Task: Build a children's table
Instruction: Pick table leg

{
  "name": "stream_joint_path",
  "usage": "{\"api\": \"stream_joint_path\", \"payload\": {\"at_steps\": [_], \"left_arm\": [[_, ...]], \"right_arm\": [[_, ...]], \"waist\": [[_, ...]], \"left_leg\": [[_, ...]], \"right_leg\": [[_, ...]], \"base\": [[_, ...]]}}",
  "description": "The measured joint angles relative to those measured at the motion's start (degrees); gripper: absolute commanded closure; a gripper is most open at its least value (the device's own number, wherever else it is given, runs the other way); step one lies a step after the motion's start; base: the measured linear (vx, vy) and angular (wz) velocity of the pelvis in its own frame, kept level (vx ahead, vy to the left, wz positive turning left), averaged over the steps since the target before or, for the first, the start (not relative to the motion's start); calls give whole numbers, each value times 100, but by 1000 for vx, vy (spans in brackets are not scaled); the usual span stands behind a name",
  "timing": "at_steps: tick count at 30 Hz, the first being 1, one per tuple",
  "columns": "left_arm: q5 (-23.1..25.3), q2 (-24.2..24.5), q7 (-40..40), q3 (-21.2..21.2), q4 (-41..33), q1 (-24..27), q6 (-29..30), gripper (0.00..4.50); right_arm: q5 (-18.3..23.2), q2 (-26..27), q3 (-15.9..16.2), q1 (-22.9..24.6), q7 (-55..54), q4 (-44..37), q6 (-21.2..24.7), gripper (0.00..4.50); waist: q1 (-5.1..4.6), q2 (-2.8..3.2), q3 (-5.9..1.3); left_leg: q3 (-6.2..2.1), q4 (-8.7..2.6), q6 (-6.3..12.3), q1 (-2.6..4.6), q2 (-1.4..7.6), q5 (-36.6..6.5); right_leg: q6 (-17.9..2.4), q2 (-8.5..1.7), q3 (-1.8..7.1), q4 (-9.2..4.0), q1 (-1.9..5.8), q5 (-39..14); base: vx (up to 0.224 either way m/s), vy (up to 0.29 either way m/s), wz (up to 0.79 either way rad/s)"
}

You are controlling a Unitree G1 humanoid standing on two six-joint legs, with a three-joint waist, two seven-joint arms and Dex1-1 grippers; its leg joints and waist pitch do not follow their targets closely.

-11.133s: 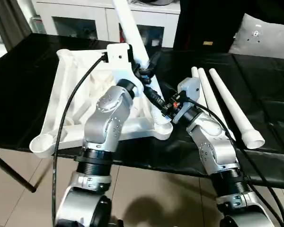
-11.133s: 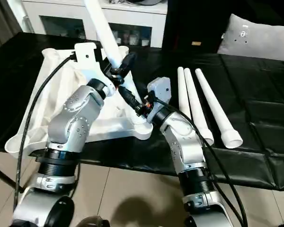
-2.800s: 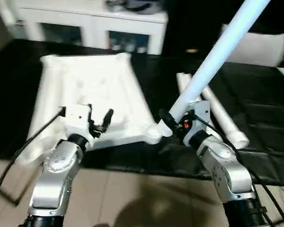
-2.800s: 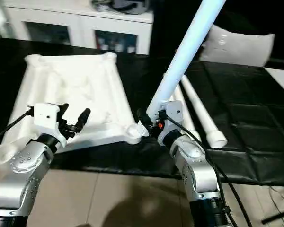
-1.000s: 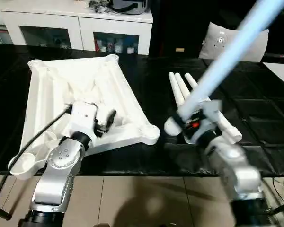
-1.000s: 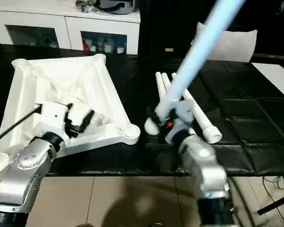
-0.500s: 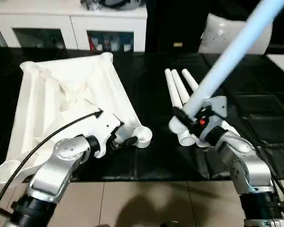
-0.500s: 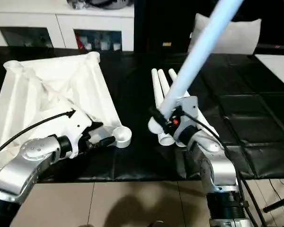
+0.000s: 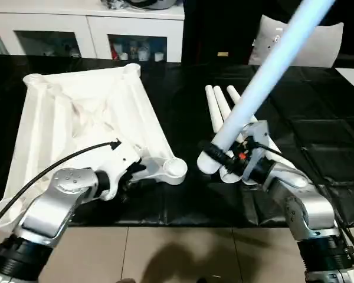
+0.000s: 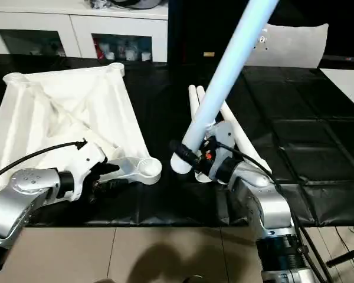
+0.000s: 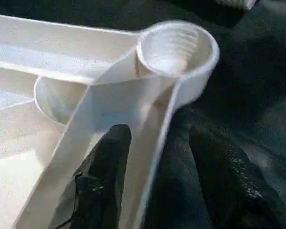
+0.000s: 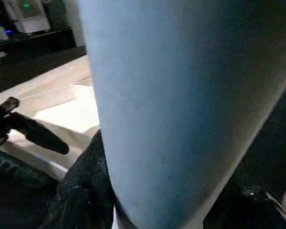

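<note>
The left end effector has swung down to the table top's near corner socket, its 2 fingers straddling the rim there. Right end effector grips 1 leg near its thick end, raised aslant over the bench. 3 more legs lie mid-bench.

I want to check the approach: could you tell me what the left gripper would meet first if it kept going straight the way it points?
Probably the round corner socket of the tabletop; the left gripper straddles the rim leading to it.
</note>
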Motion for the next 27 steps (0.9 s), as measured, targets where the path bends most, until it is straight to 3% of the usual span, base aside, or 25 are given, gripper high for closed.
{"api": "stream_joint_path", "payload": {"at_steps": [7,16,18,19,27], "left_arm": [[159,272,-236,-10,289,0,-302,309],[237,264,-350,-68,536,-17,-878,377],[250,246,-385,-68,593,-31,-950,387],[271,246,-406,-78,643,-53,-1006,413],[508,194,-563,-371,1093,-383,-1529,449]], "right_arm": [[32,-8,49,-44,103,1,109,259],[103,6,130,-16,131,-37,329,259],[94,20,151,-16,108,-37,307,259],[87,70,134,-18,52,-28,222,259],[76,169,48,-406,19,191,60,259]], "waist": [[8,0,0],[14,1,0],[14,1,0],[13,1,0],[-42,-11,-5]], "left_leg": [[0,-3,-11,2,7,7],[1,-10,-12,-2,8,7],[0,-10,-12,-1,9,7],[1,-10,-12,-1,10,7],[12,-13,-19,-5,14,11]], "right_leg": [[25,1,-7,9,0,-13],[3,2,-8,9,-2,-1],[3,2,-9,9,-2,-1],[3,2,-8,10,0,-1],[32,2,-5,22,1,-19]], "base": [[0,0,0],[0,0,0],[0,0,0],[0,0,0],[0,0,0]]}}
